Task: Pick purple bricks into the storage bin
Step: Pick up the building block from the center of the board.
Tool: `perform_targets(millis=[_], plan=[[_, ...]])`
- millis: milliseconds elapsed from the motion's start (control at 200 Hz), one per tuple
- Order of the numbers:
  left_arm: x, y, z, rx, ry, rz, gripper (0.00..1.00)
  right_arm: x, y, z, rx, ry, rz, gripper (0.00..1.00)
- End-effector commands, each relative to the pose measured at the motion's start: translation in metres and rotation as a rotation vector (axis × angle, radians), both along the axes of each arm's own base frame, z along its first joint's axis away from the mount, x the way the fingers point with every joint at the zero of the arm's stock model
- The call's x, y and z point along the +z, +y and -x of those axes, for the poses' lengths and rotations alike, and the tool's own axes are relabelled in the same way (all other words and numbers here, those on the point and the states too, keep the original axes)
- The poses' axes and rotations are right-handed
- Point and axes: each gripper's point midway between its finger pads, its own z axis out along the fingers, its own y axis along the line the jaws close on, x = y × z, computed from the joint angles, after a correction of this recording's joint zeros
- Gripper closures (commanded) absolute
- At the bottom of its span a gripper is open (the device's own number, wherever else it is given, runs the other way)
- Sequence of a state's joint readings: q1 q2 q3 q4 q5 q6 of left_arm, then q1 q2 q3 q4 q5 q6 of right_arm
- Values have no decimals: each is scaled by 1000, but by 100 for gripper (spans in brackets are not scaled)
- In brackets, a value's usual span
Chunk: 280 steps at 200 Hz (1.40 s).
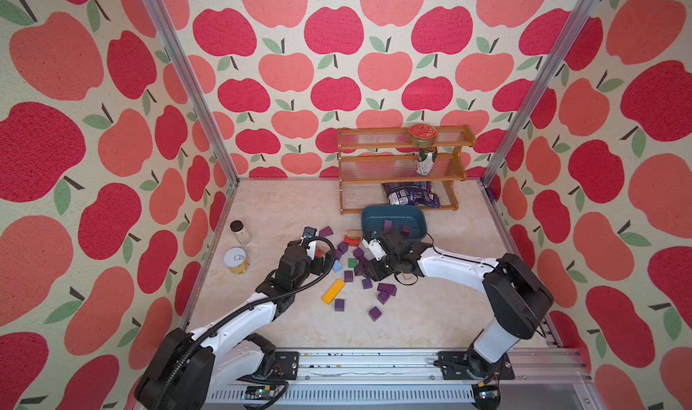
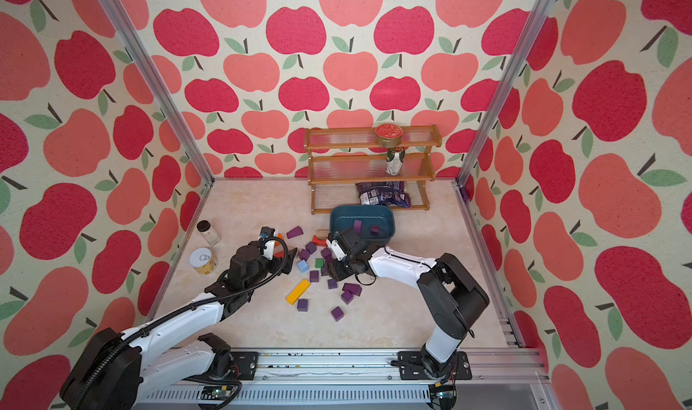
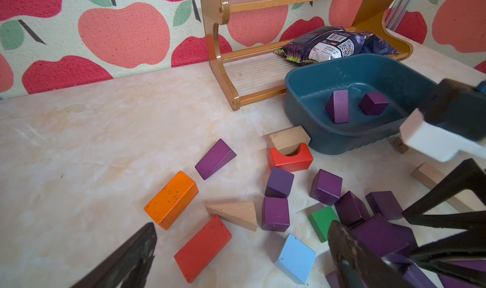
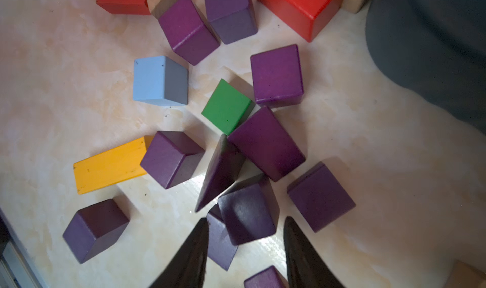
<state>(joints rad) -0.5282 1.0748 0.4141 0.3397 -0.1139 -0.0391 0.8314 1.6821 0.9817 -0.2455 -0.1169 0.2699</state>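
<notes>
Where the bricks [image 1: 348,276] lie scattered mid-table, my left gripper [image 3: 242,228] hangs at nine o'clock of the cluster. Its jaws are spread wide and empty, above an orange block [image 3: 171,200] and a red block [image 3: 202,247].

Stray cubes sit at six o'clock of the cluster and a wedge [image 1: 326,231] at eleven.

My right gripper [image 4: 246,222] is down among the bricks, one finger on either side of a cube [image 4: 249,205] that overlaps a neighbour in the wrist view. I cannot tell whether the pads already pinch it.

The bin [image 1: 374,217] stands at one o'clock of the cluster with two bricks inside.

I judge these painted wooden pieces light, stiff and somewhat slick. A cube is best taken squarely across two opposite flat faces. A wedge is best taken by its parallel sides, never by the slope. Crowded neighbours may be nudged or dragged along as the cube lifts.
</notes>
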Motion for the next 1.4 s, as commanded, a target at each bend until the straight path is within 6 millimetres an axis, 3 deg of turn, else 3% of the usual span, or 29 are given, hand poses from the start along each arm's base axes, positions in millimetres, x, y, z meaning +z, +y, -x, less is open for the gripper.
perform_targets(millis=[0, 305, 405, 1030, 1245, 1396], plan=[[7, -5, -3, -11, -1, 9, 1, -1, 3, 1, 3, 9, 24, 52], [7, -4, -3, -5, -1, 8, 1, -13, 2, 1, 3, 13, 55, 58], [-3, -5, -5, -5, 27, -9, 0, -15, 1, -1, 0, 6, 59, 58], [-2, -6, -4, -9, 26, -8, 1, -25, 3, -11, -5, -12, 98, 57], [-2, -6, -4, -8, 26, -10, 1, -26, 3, -11, -6, -11, 101, 70], [-1, -6, -4, -10, 25, -8, 1, -22, 1, -12, -15, -24, 103, 72]])
